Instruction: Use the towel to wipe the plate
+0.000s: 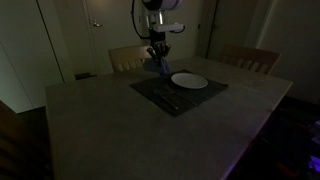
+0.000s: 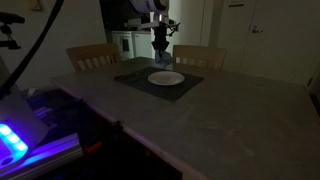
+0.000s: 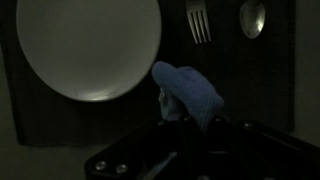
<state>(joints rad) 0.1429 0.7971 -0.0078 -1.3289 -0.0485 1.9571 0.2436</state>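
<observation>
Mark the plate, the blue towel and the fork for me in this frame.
plate (image 3: 88, 45), wrist view, centre of its white face.
blue towel (image 3: 190, 92), wrist view, middle of the bunched cloth.
fork (image 3: 199, 22), wrist view, on its tines.

The plate (image 3: 88, 45) is seen as smooth and white with a faint sheen, and the towel (image 3: 190, 92) as soft blue cloth, creased and matt. The fork (image 3: 199, 22) and spoon (image 3: 252, 17) are shown as bright polished metal. The placemat (image 1: 200, 97) is rendered dark and matt, the table (image 1: 120, 135) dull grey, and the chair (image 1: 125, 58) pale wood.
</observation>
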